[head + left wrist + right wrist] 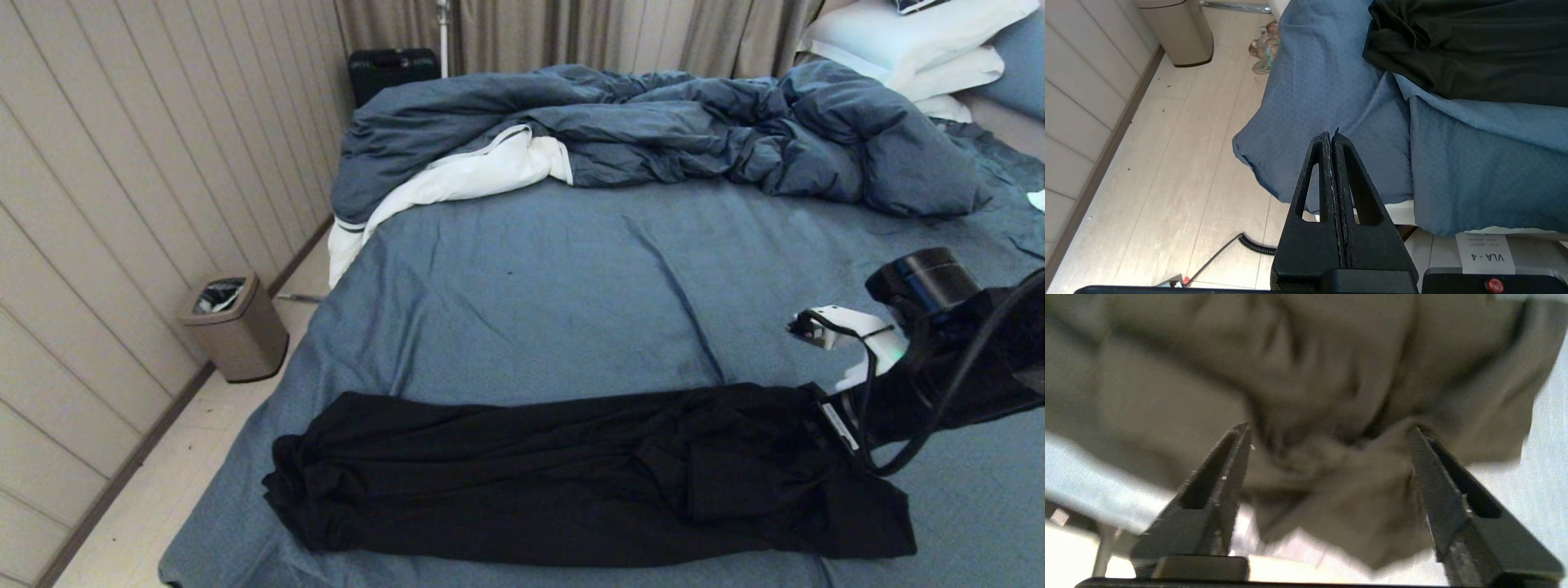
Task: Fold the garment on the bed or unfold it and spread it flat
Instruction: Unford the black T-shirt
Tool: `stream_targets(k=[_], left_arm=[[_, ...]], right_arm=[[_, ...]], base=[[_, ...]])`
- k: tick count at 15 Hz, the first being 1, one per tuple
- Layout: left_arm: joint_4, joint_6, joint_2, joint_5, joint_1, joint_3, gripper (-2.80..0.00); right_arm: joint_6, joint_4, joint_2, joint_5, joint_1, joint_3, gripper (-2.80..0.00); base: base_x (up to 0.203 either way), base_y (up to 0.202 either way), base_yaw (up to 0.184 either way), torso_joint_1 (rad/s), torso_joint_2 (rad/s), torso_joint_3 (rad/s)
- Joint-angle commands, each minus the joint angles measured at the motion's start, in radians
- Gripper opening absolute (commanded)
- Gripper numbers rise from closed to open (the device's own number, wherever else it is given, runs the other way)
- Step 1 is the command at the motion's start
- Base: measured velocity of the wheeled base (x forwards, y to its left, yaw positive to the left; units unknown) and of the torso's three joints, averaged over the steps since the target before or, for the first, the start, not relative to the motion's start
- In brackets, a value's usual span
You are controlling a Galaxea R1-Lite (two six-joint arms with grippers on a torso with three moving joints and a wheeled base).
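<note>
Black fabric of the garment (571, 474) lies as a long bunched band across the near part of the bed (571, 278), running from the bed's left edge to the right tool. It is neither folded square nor spread flat, so the task is judged to be at an early stage.

Left tool (1331, 136): clenched on nothing, its two fingers pressed together. It hangs off the bed's near left corner, above the floor (1180, 163), with the garment's left end well apart from its tips. This placement is judged to be a parked pose that leaves the cloth to the other arm.

Right tool (1331, 433): open, jaws standing wide, with a crumpled fold of the garment directly between and ahead of its fingers (1229, 465). No pinch on the cloth is visible. The position at the garment's right end suggests either a fresh release or a pre-grasp at that end; which one cannot be determined.

View differences:
- The head view shows the full length of the garment, the duvet (653, 131) heaped well beyond both tools, and the bin (233, 327) on the floor. It hides both tools' tips; only the right arm's wrist section appears.
- The left wrist view alone shows the left tool's closed fingers and the sheet's overhang.
- The right wrist view alone shows the open jaw gap, though blurred.
</note>
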Motion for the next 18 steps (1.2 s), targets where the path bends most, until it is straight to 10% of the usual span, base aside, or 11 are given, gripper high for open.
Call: stream_targets(k=[1, 4, 5, 18], left_arm=[[0.003, 0.0, 0.002, 0.0, 0.0, 0.0, -2.8], [0.003, 0.002, 0.002, -0.001, 0.0, 0.0, -2.8], [0.003, 0.002, 0.002, -0.001, 0.0, 0.0, -2.8], [0.003, 0.001, 0.002, -0.001, 0.0, 0.0, -2.8]], right_arm=[[-0.001, -0.01, 0.077, -0.002, 0.015, -0.012, 0.0], [0.0, -0.056, 0.117, -0.056, 0.047, -0.019, 0.0], [0.003, -0.069, 0.117, -0.075, 0.059, -0.015, -2.8], [0.11, -0.08, 0.091, -0.078, 0.058, -0.156, -2.8]], base=[[0.0, 0.0, 0.0, 0.0, 0.0, 0.0], [0.0, 0.0, 0.0, 0.0, 0.0, 0.0], [0.0, 0.0, 0.0, 0.0, 0.0, 0.0], [0.0, 0.0, 0.0, 0.0, 0.0, 0.0]])
